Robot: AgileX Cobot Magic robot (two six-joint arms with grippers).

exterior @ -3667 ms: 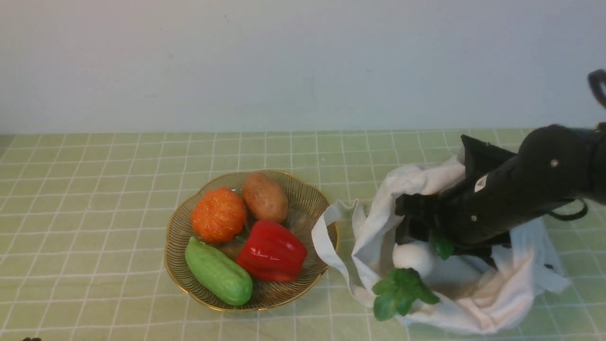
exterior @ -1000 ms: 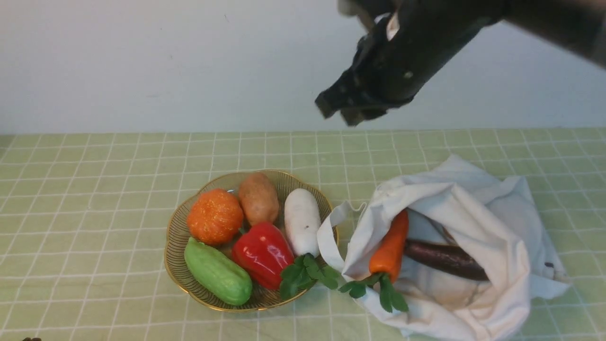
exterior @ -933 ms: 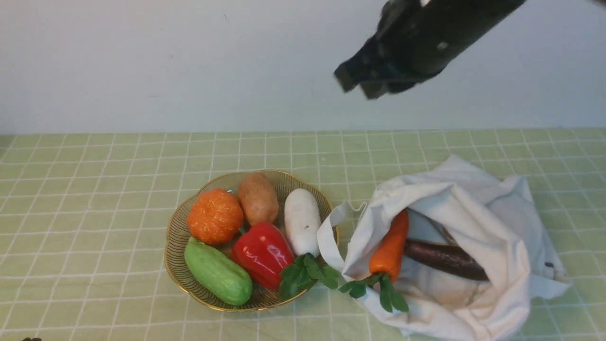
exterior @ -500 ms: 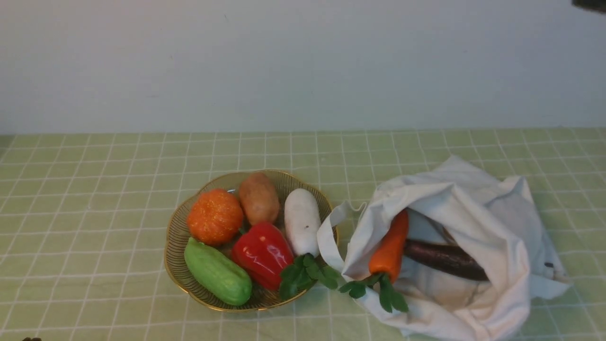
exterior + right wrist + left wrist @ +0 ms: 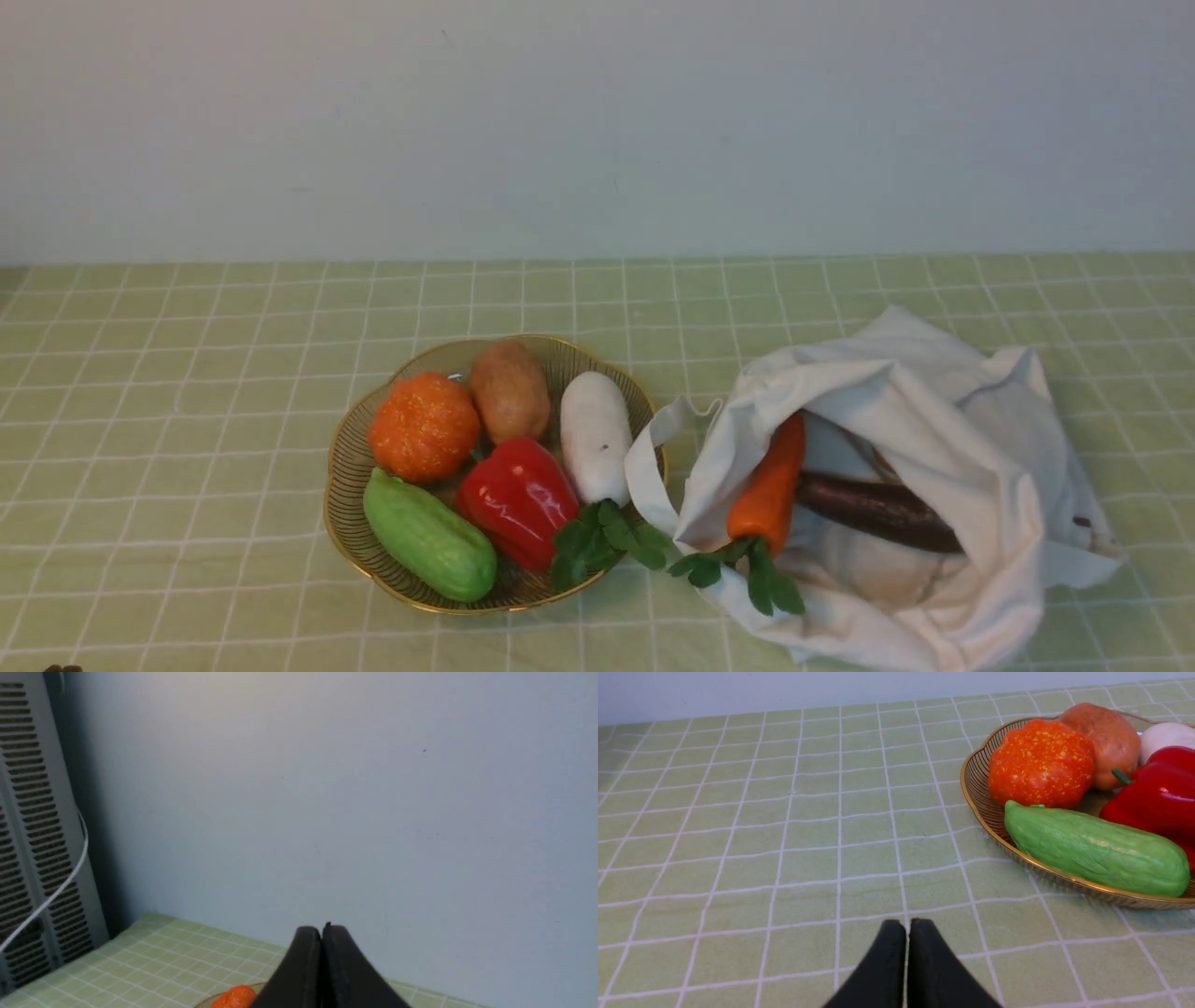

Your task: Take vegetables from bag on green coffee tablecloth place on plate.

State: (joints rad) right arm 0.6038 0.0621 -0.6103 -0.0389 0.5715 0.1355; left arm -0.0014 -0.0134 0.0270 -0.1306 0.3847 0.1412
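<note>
The white radish (image 5: 595,437) lies in the gold wire plate (image 5: 347,467), its green leaves hanging over the rim. An orange carrot (image 5: 767,495) and a dark purple aubergine (image 5: 878,511) rest inside the mouth of the off-white bag (image 5: 943,411) on the green checked tablecloth (image 5: 187,392). Neither arm shows in the front view. My left gripper (image 5: 907,926) is shut and empty, low over the cloth beside the plate (image 5: 985,812). My right gripper (image 5: 321,931) is shut and empty, raised high and facing the wall.
The plate also holds an orange bumpy fruit (image 5: 425,427), a brown potato (image 5: 510,390), a red pepper (image 5: 518,499) and a green gourd (image 5: 429,546). A bag strap (image 5: 644,457) lies against the plate's rim. A grey slatted unit (image 5: 28,849) stands by the table's end.
The right arm rose and swung out of the front view to the upper right. The radish, which was in the bag earlier, lies in the plate.
</note>
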